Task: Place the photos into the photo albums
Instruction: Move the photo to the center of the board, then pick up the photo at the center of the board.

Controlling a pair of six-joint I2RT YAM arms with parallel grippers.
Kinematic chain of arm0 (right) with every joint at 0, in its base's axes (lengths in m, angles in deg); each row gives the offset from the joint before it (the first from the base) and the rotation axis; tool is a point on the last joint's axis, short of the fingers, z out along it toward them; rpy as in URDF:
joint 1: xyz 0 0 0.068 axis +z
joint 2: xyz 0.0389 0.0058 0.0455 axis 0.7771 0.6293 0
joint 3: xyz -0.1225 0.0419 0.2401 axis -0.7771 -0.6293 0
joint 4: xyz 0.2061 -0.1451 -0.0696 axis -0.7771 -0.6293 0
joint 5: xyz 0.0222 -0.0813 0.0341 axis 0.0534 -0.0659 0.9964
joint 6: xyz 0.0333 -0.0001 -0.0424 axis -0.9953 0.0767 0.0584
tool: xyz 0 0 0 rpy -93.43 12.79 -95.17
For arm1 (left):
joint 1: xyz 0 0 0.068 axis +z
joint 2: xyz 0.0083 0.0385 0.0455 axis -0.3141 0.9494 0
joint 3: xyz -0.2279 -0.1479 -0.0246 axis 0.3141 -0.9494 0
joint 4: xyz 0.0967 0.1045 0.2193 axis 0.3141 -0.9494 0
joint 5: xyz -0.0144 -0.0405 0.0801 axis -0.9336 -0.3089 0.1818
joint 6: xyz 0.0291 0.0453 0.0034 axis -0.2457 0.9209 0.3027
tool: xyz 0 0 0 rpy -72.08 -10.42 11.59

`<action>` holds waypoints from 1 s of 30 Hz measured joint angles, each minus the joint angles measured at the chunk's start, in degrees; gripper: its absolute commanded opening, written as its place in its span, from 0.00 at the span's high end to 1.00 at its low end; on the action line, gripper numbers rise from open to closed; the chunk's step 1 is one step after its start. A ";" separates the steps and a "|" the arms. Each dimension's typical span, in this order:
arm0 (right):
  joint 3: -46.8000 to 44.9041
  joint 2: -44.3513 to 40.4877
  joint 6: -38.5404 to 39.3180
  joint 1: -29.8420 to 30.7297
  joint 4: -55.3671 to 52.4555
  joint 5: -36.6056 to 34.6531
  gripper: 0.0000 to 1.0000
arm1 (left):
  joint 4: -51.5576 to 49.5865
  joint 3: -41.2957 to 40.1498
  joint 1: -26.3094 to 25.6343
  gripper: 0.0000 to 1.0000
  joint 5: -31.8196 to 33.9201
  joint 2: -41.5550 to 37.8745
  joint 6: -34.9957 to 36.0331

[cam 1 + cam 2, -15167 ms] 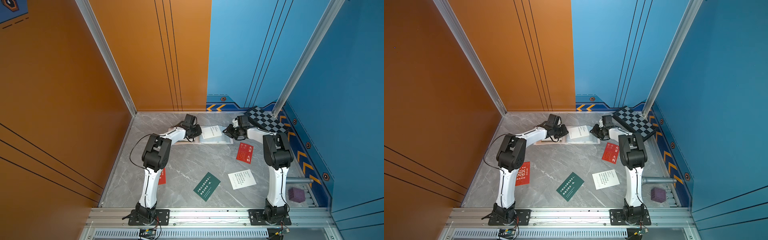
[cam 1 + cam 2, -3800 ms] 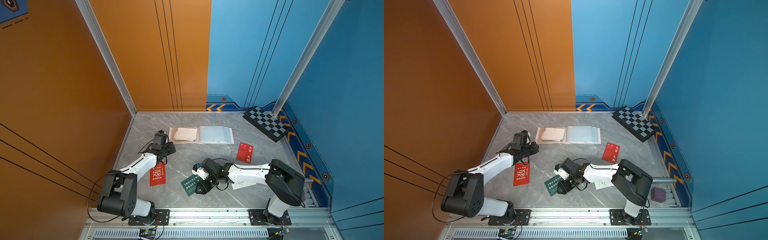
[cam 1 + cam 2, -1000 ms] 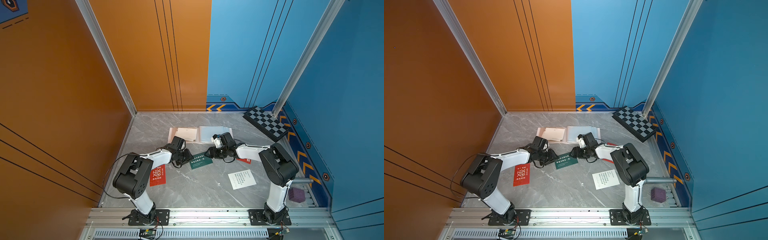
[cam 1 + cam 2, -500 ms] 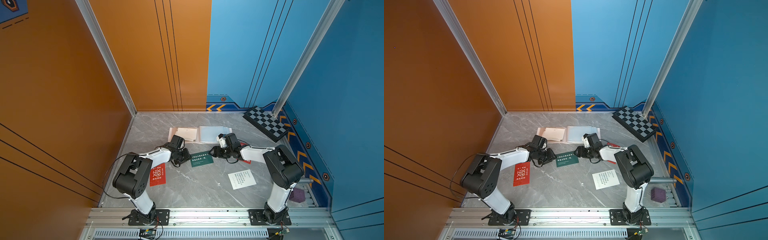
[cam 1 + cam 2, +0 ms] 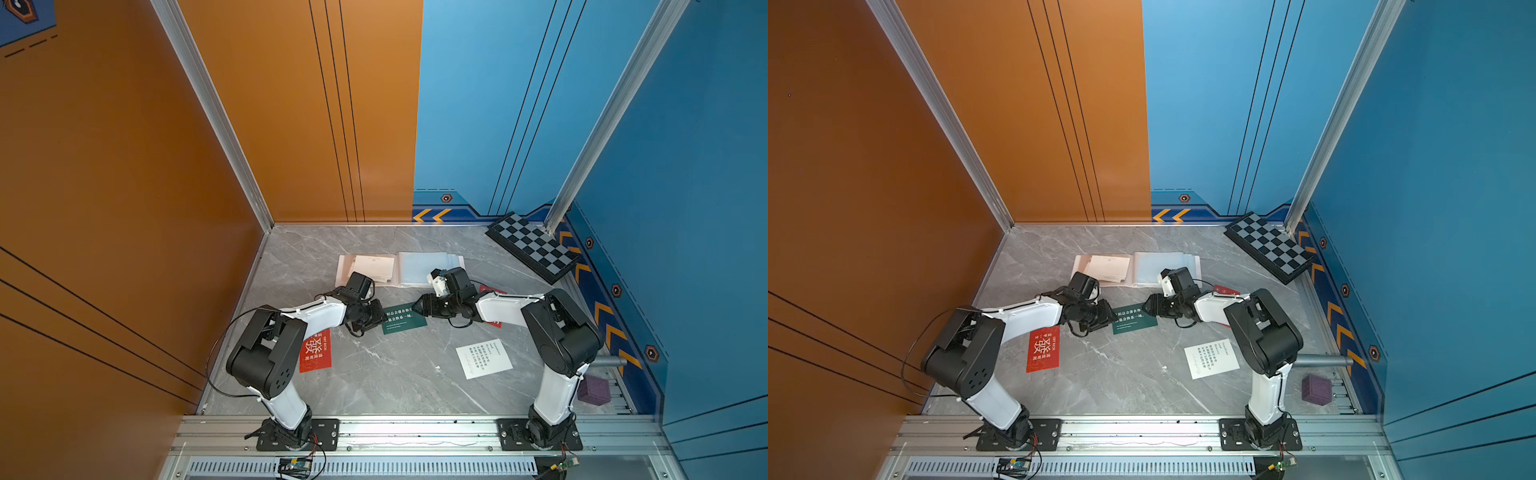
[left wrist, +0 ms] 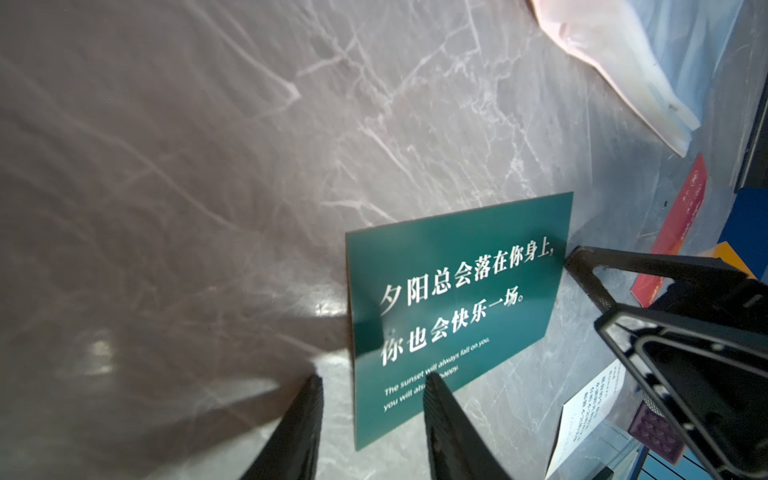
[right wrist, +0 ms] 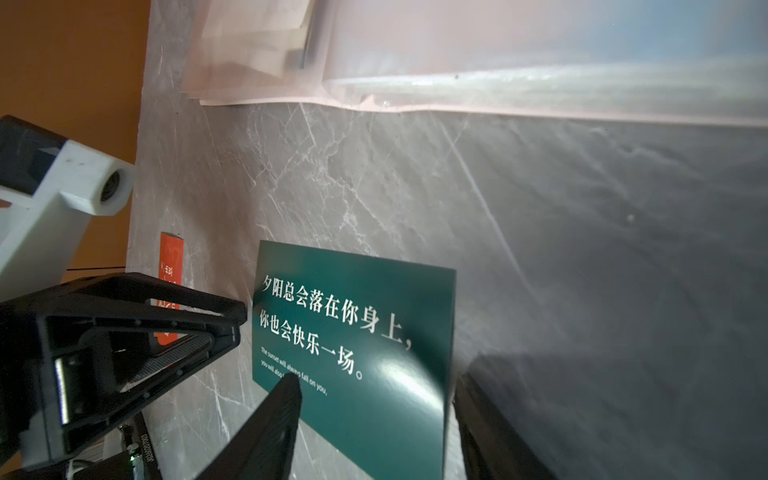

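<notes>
Photo album (image 5: 428,268) lies spread at the far middle of the grey bench (image 5: 374,382), with a white card (image 5: 374,266) at its left page. The left arm (image 5: 320,311) and the right arm (image 5: 505,307) are both bent sharply at the elbow, forearms low and turned inward, so the wrists face each other. Between them the green card (image 5: 405,322) lies on the bench, near the album but apart from it. The left jaws and the right jaws stand moderately parted, each at one short end of this card; neither pair clamps it.
</notes>
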 measured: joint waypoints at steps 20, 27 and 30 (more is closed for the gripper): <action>-2.91 -0.22 -5.11 -0.59 6.67 4.28 0.38 | -0.07 1.60 -0.48 0.58 0.00 1.42 0.00; -2.95 -2.99 -1.73 -0.90 2.84 -1.40 0.38 | -0.04 1.60 -0.48 0.58 0.00 1.42 0.00; -2.60 -2.60 -0.92 -0.61 1.42 -1.73 0.38 | -0.07 1.64 -0.48 0.58 0.00 1.46 0.00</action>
